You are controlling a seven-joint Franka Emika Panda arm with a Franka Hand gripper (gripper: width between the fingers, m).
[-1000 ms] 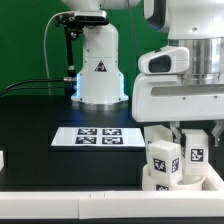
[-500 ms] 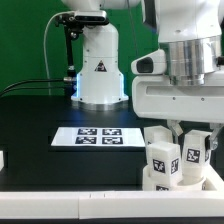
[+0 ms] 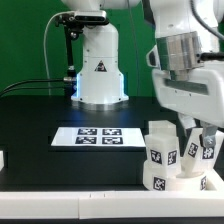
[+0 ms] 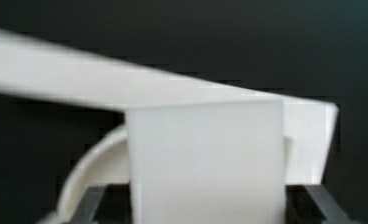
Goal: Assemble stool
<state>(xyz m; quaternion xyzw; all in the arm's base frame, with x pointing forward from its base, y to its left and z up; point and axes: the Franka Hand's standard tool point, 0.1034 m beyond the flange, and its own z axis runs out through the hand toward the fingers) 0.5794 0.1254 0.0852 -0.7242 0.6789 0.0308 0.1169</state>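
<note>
White leg (image 4: 202, 160) clamped in gripper (image 3: 196, 135) | step: screwing leg into seat (image 3: 165, 181) | next: open gripper, let go of it.

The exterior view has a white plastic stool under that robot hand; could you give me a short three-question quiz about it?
1. True or false: the round white plastic stool seat lies on the black table.
2. The flat white marker board lies on which side of the stool's chunky white legs in the exterior view: A left, B right?
3. What does the gripper hold?

Key: 1 true. 2 A. 3 One white tagged leg, jaws shut on it.
</note>
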